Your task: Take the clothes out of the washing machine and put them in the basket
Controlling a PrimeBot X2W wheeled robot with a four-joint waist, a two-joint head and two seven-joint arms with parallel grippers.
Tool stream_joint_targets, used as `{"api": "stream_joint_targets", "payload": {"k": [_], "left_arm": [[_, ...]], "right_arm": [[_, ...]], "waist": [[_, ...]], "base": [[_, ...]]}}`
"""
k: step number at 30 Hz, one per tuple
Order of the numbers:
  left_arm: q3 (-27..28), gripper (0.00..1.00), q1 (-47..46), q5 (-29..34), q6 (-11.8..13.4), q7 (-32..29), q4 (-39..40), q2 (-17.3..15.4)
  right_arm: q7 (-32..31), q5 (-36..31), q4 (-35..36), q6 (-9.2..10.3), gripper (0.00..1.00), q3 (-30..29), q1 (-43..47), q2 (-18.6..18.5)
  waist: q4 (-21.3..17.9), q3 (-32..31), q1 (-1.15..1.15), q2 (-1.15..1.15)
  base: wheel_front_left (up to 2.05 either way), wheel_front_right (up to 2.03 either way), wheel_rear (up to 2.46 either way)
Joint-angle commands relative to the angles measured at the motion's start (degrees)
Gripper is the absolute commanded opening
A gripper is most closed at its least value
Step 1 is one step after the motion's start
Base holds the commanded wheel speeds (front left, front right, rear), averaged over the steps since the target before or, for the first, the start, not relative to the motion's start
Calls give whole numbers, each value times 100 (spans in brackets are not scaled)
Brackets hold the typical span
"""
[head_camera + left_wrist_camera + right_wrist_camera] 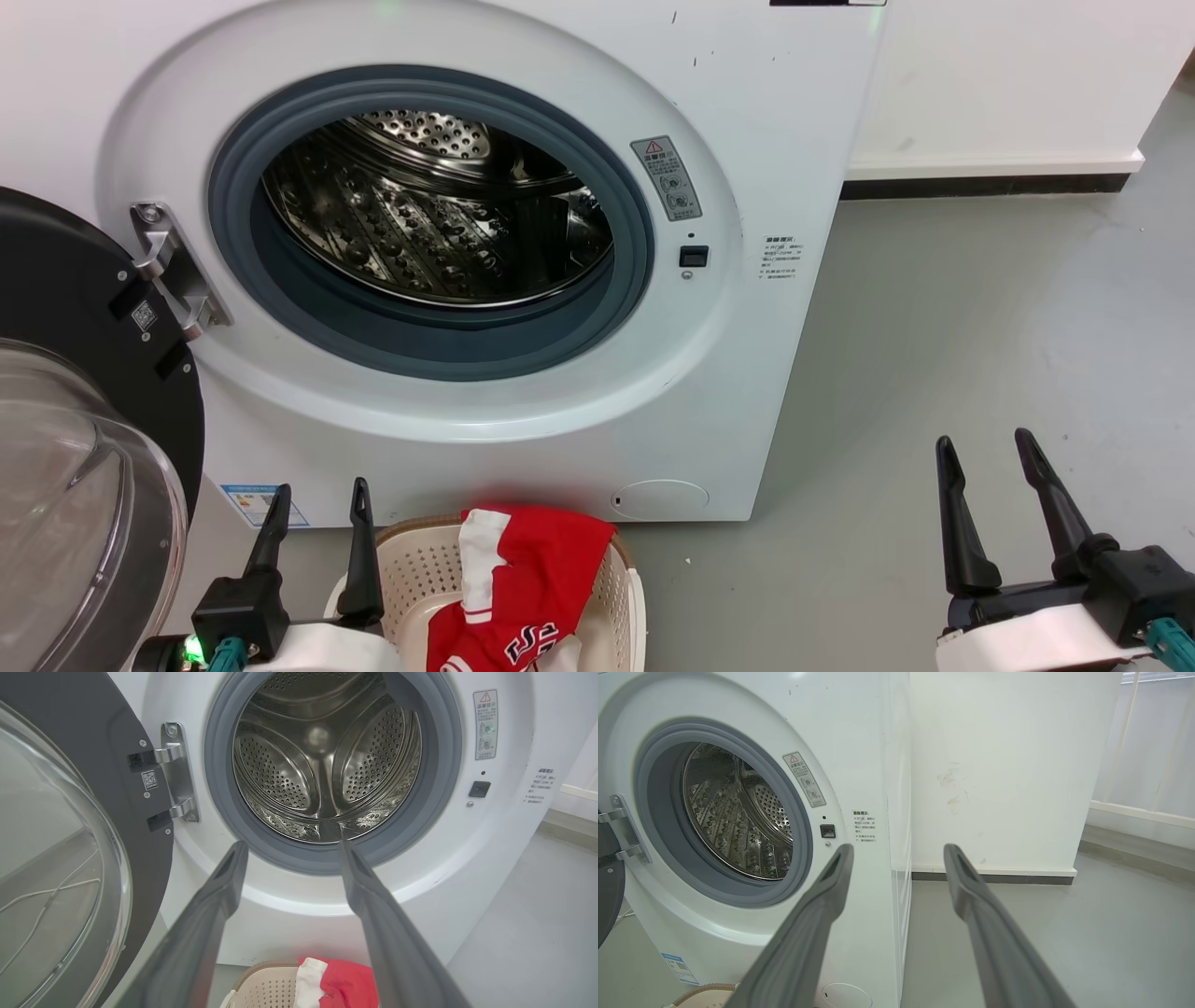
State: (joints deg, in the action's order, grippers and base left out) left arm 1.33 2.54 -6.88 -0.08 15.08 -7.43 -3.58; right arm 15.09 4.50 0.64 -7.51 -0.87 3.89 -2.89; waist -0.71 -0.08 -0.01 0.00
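One washer [747, 112], door [84, 448] swung open at left. One basket [420, 569] on floor [934, 327] just before washer. Clothes [532, 579]: one red-white heap in basket, draped over far rim; garment count unclear. Two tools: left tool [319, 487] beside basket, right tool [985, 439] well apart; fingers spread on both, holding nothing.

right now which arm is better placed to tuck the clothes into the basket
Left. The open left gripper sits beside the basket holding the clothes; the right gripper is off over floor.
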Motion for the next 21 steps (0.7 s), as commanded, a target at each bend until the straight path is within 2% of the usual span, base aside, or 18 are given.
{"api": "stream_joint_targets", "payload": {"k": [1,21], "left_arm": [[25,100,51,46,-23,13,47,-2],[29,100,237,342,31,13,411,72]], "right_arm": [[11,-16,-21,4,100,-3,73,3],[11,-53,-129,4,100,56,180,3]], "waist": [[-2,-20,1,0],[-68,-129,1,0]], "base": [[0,0,0],[0,0,0]]}}
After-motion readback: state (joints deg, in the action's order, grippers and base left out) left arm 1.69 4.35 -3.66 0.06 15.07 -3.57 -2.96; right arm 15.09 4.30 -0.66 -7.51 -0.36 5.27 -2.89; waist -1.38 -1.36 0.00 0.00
